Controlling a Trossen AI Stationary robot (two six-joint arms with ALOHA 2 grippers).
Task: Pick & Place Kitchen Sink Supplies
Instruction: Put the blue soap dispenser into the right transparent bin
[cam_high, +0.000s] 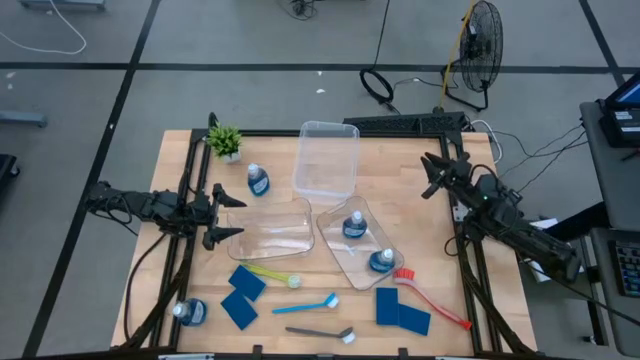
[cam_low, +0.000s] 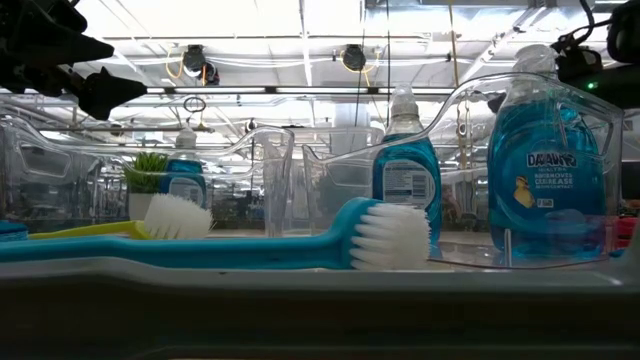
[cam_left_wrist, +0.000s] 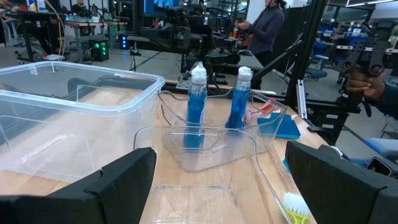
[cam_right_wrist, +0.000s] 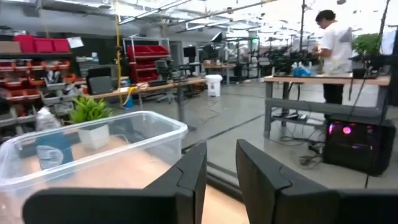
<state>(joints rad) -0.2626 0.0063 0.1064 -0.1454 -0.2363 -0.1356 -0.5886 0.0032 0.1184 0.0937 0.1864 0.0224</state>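
Two blue-liquid bottles (cam_high: 353, 226) (cam_high: 381, 261) stand in a tilted clear bin (cam_high: 340, 250). A third bottle (cam_high: 258, 180) stands on the table by the plant, and another (cam_high: 190, 312) stands near the front left. Blue sponges (cam_high: 243, 294) (cam_high: 401, 311) lie flat near the front edge. With them lie the yellow-green (cam_high: 270, 271), light-blue (cam_high: 305, 303), dark-grey (cam_high: 318, 332) and red (cam_high: 432, 301) brushes. My left gripper (cam_high: 231, 214) (cam_left_wrist: 221, 180) hovers open at the left, facing a clear bin (cam_high: 270, 228). My right gripper (cam_high: 431, 175) (cam_right_wrist: 221, 168) hovers at the far right with a narrow gap and nothing between its fingers.
A third clear bin (cam_high: 327, 158) stands at the far middle, and a small potted plant (cam_high: 225, 141) at the far left corner. A black frame edges the table. Beyond it stand a fan (cam_high: 480, 50), cables and workbenches, with people in the room.
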